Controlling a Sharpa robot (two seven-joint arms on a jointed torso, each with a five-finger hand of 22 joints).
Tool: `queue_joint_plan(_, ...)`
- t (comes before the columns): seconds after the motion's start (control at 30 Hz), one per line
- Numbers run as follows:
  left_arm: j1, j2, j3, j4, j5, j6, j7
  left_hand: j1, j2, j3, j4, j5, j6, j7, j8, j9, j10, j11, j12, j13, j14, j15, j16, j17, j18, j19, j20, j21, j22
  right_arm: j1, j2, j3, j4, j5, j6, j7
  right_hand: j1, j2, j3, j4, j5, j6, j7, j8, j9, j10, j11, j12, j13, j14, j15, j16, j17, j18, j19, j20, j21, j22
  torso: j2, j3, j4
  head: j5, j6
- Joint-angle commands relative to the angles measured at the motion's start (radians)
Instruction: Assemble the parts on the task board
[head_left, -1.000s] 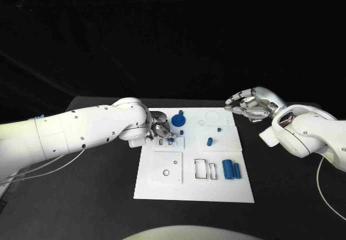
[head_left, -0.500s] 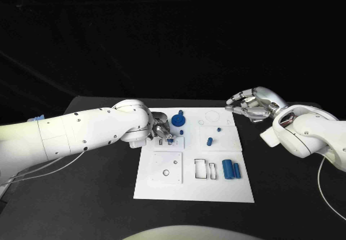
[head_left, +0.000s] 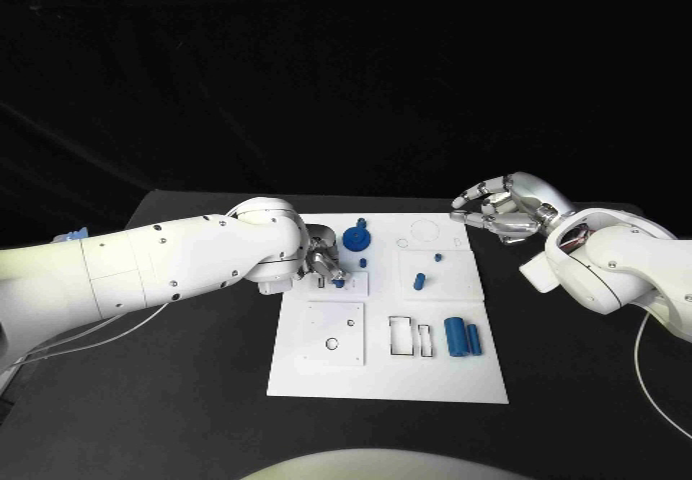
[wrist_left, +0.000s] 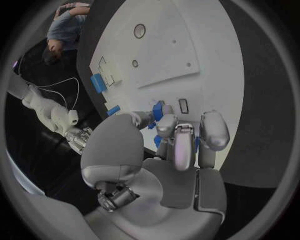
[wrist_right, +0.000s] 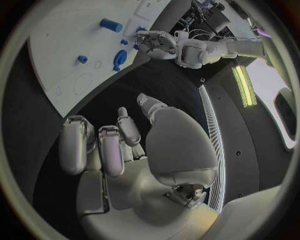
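Task board (head_left: 346, 350) white with blue parts (head_left: 462, 337), left hand (head_left: 320, 262) pinching one, right hand (head_left: 499, 212) curled empty.

Black matte table (head_left: 188, 400), top surface dark and plain, far edge visible as straight line behind arms. White flat rectangular task board (head_left: 378, 375) lies directly on table, at centre, long axis running 12 to 6 o'clock, flat on surface, edges roughly square to table. Bare black tabletop shows at 9 o'clock and 3 o'clock of board, and along 6 o'clock edge. Board's 12 o'clock edge sits near table's far edge.
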Motion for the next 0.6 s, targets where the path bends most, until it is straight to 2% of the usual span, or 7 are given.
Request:
queue_joint_plan(0.03, -0.001, 0.005, 0.000, -0.002, -0.020, 0.018, -0.005, -0.006, 0.000, 0.136, -0.145, 0.003, 0.024, -0.018, 0.004, 0.014, 0.006, -0.001, 0.005, 0.000, 0.084, -0.007, 0.005, 0.172, -0.005, 0.008, 0.001, 0.003, 0.002, -0.001, 0.000, 0.000, 0.000, -0.008, 0.011, 0.000, 0.006, -0.001, 0.001, 0.000, 0.002, -0.008, 0.001, 0.004, 0.001, -0.003, -0.001, -0.001, -0.001, 0.060, -0.010, -0.002, 0.087, 0.012, -0.009, -0.001, -0.004, 0.074, 0.000, -0.0009, -0.0005, -0.001, -0.003)
queue_joint_plan(0.6, -0.002, 0.005, -0.001, -0.002, -0.029, 0.045, -0.009, -0.021, -0.001, 0.123, -0.141, 0.003, 0.031, -0.021, 0.010, 0.021, 0.012, -0.004, 0.008, 0.002, 0.085, -0.010, 0.007, 0.176, -0.007, 0.013, -0.002, 0.007, 0.009, -0.001, -0.002, 0.000, -0.001, 0.006, 0.012, 0.000, 0.005, -0.001, 0.001, 0.001, 0.000, -0.008, 0.001, 0.006, 0.001, -0.002, -0.001, -0.001, 0.000, 0.060, -0.010, -0.002, 0.088, 0.012, -0.008, -0.001, -0.004, 0.075, -0.002, -0.0002, 0.0005, -0.003, -0.008)
